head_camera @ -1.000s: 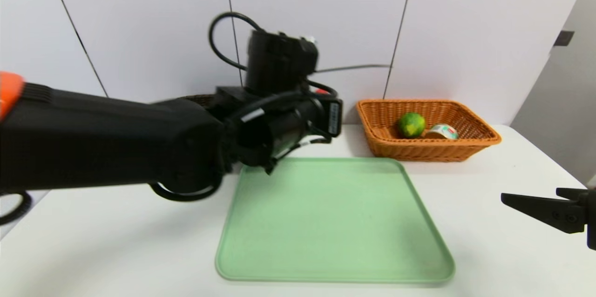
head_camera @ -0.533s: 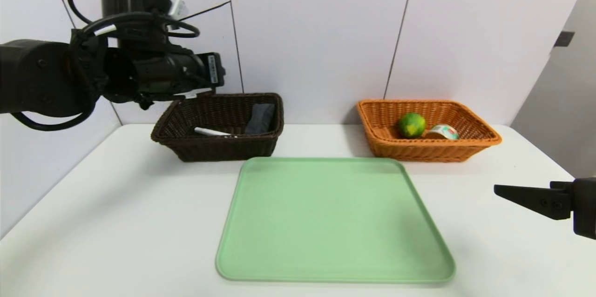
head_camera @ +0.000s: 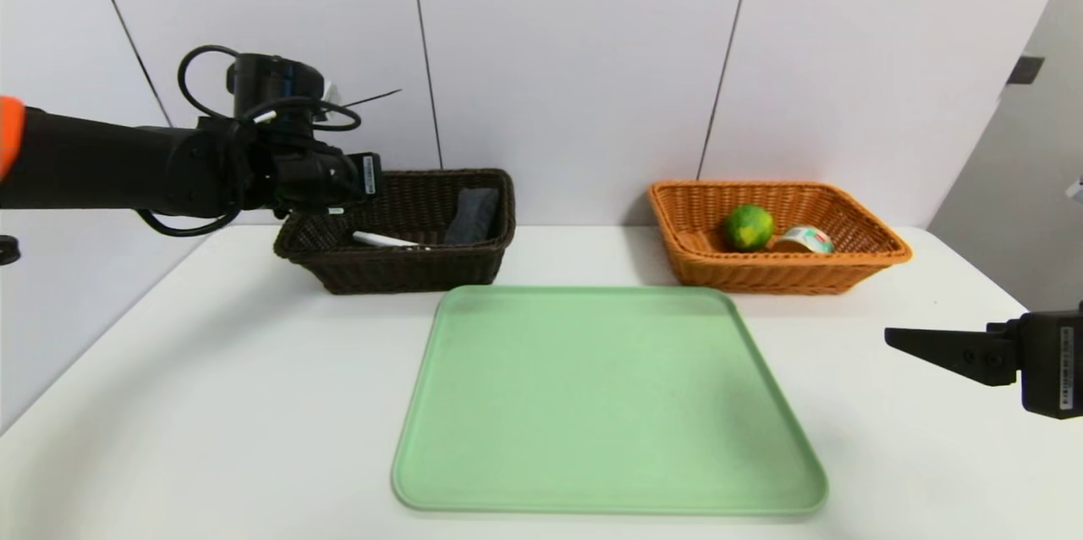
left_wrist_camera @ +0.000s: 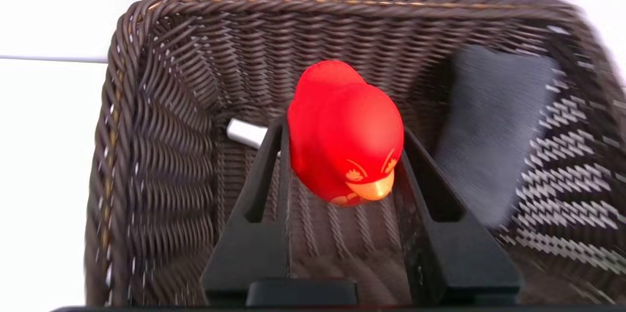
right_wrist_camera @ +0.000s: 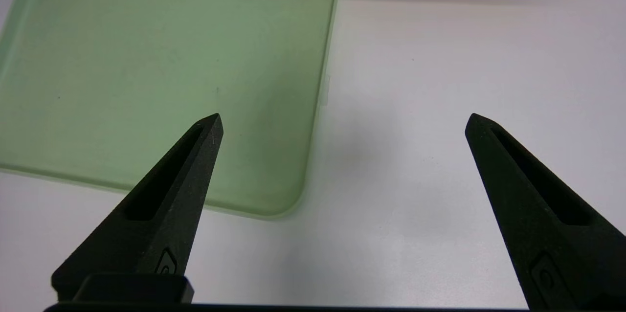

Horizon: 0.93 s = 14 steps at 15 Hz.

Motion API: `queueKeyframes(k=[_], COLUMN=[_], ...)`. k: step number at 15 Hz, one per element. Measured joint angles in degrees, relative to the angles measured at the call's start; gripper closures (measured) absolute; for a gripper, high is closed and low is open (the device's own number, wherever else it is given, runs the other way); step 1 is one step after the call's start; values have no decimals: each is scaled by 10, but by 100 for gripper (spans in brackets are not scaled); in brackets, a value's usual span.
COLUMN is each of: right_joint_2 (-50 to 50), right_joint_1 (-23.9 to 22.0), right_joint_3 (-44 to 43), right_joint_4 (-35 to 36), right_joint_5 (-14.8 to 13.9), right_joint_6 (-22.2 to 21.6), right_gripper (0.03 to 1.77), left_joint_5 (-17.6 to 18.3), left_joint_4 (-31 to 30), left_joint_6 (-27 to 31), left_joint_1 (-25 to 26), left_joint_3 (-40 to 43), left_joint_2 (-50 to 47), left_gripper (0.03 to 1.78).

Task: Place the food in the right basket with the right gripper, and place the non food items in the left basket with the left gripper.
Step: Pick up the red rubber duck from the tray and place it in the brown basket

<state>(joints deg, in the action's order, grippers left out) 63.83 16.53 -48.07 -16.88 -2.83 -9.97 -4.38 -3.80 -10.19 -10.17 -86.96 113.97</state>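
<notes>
You have a white counter (head_camera: 211,405) before you. Flat on its middle lies a pale green tray (head_camera: 605,405). Behind the tray's far left corner the dark brown basket (head_camera: 398,269) rests on the counter; behind its far right corner stands the orange basket (head_camera: 778,273), well apart from the brown one.

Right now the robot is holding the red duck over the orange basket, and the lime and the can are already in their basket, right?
Not quite. The left tool holds the red duck over the dark brown basket, not the orange one; the left wrist view shows it. The lime and can do sit in the orange basket.
</notes>
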Motion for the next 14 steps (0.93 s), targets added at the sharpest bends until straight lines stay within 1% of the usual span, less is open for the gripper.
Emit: queueKeyframes(k=[3,9,11,14], right_joint_2=[1,2,2,2], right_joint_1=[0,-1,-1,-1], right_joint_3=[0,-2,-3,-4], right_joint_4=[0,0,0,0], right_joint_5=[-1,0,0,0], right_joint_6=[-1,-1,-1,-1], right_gripper=[9,9,9,9], left_joint_5=[2,2,2,2], left_joint_4=[1,1,0,0], left_joint_6=[2,4,6,6], left_joint_1=[6,14,16,16], left_joint_3=[-28,-44,-49,-56], left_joint_2=[44,92,101,106], left_gripper=[121,121,97,70])
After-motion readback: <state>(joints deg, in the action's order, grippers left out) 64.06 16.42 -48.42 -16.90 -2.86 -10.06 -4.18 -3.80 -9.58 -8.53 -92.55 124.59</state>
